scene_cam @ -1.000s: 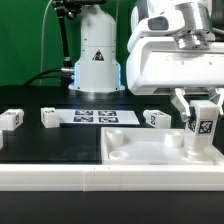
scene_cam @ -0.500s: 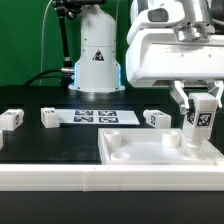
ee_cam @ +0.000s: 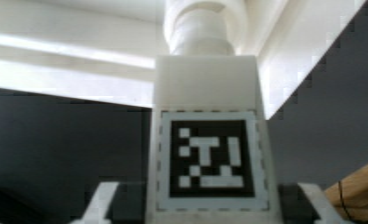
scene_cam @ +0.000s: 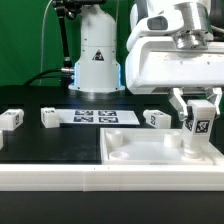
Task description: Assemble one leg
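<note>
Pincer: the pincer [scene_cam: 200, 112] is clamped on the leg [scene_cam: 201, 130], with a finger on each side face and the tag turned to the exterior camera.
Leg's axis: upright and in line with the pincer's own reach. Its round stud [ee_cam: 202, 30] points down, away from the wrist.
Way to the target: straight below. The leg stands over the tabletop panel [scene_cam: 140, 152], at the near corner on the exterior view's right.
Contact: the leg's lower end meets the panel's outline there. Whether it sits in a socket or only above one, I cannot tell.
Coming move, as I judge it: everything turns on keeping that axis plumb over the socket while pressing or turning down.
Exterior view alone shows: the leg's height against the panel, and the bench [scene_cam: 30, 142] with the marker board [scene_cam: 95, 117] and the nearest loose leg [scene_cam: 156, 119], both well clear of the pincer.
Wrist view alone shows: the fingers [ee_cam: 101, 205] flanking the tag and the stud running true. The leg itself hides the socket.
</note>
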Controlling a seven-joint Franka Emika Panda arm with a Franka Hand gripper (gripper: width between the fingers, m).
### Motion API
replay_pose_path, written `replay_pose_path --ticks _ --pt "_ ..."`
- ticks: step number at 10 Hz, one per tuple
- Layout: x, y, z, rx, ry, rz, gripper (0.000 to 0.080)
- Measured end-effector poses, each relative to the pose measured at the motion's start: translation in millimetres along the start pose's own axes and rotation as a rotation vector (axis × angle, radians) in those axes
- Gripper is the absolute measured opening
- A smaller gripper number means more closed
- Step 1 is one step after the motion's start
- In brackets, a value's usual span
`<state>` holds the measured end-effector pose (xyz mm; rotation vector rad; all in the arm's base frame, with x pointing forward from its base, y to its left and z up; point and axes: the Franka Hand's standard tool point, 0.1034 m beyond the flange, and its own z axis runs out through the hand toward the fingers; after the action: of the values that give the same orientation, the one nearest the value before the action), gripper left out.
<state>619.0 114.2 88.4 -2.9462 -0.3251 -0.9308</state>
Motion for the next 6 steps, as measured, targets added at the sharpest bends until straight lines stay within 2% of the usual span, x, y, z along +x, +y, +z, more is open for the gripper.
replay_pose_path --ticks 3,6 --pt "-6.8 1.6 4.8 -0.001 -0.012 0.001 0.0292" --pt "-6.9 3.3 7.6 -0.007 0.011 -0.008 0.0292"
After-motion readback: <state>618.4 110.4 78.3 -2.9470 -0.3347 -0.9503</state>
